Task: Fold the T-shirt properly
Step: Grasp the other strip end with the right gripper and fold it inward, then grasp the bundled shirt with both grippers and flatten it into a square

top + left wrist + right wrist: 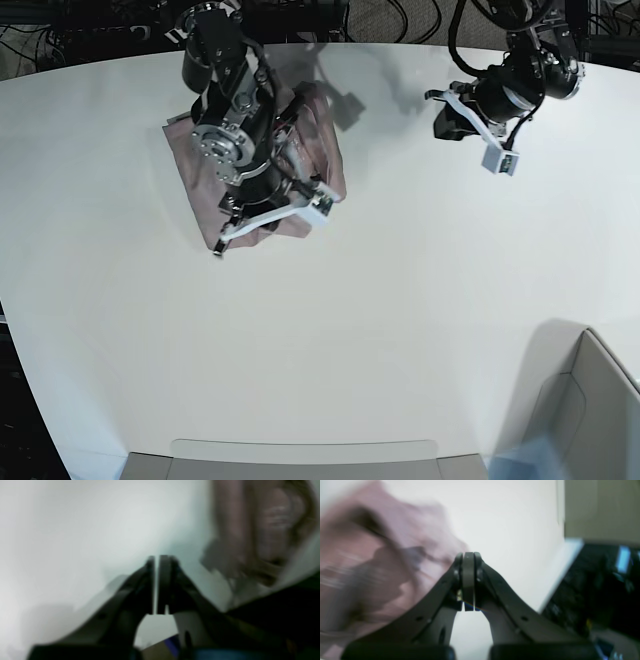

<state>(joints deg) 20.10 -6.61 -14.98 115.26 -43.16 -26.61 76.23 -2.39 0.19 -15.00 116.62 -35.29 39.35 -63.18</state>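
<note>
The T-shirt (315, 135) lies bunched on the white surface (400, 330), under the right arm; the right claw (468, 562) is pressed together, empty; the left claw (160, 565), also pressed together, hangs well apart.

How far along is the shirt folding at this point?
Done: the T-shirt lies as a compact bundle on the table, partly hidden under the right arm. In hand: nothing; the left gripper and right gripper are shut, empty. Left: apparently only retracting; neatness is unclear.
</note>
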